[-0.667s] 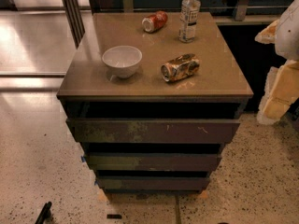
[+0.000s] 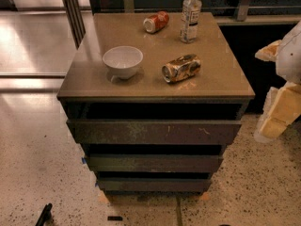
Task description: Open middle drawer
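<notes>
Middle drawer [image 2: 153, 163] sits around 6 o'clock from frame centre, sandwiched between the scratched top front [image 2: 155, 132] and the darkest bottom front [image 2: 153, 184]. It has no handle, so I'd guess the dark gap above its edge is the way in. The gripper [image 2: 281, 102] hangs out at 3 o'clock, well apart from the cabinet, roughly level with the top front. It's released, not clenched.

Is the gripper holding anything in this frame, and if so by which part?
Nothing appears held. The gripper is at the right edge, beside the cabinet, apart from the middle drawer.
</notes>
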You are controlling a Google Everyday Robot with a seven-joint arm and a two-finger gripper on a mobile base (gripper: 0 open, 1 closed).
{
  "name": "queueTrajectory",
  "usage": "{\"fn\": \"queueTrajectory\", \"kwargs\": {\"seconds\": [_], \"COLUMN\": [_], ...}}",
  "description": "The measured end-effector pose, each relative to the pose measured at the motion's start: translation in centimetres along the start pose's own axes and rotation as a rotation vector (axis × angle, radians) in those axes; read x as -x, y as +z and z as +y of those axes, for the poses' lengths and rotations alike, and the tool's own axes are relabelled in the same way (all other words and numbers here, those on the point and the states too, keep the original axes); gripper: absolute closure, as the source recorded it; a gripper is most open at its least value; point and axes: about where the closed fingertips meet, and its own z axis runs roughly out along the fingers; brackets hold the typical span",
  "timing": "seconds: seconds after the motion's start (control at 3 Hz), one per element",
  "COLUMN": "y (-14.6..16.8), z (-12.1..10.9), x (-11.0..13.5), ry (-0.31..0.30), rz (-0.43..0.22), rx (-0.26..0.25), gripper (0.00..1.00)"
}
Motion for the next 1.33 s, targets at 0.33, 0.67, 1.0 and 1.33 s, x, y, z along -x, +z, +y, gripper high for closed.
{"fn": "queueTrajectory", "kwargs": {"seconds": [0.33,0.67,1.0,1.33], "y": [2.9,6.9,13.3,14.9], "z": [3.8,7.2,10.5,10.7], "x": [-1.2,-2.4,-3.9,-4.7], "ry": [0.112,0.218,0.328,0.362], "rz": [-0.123,-0.212,-0.281,-0.277], "rx": [-0.002,-0.011,0.01,-0.023], "gripper": [0.0,0.0,0.0,0.0]}}
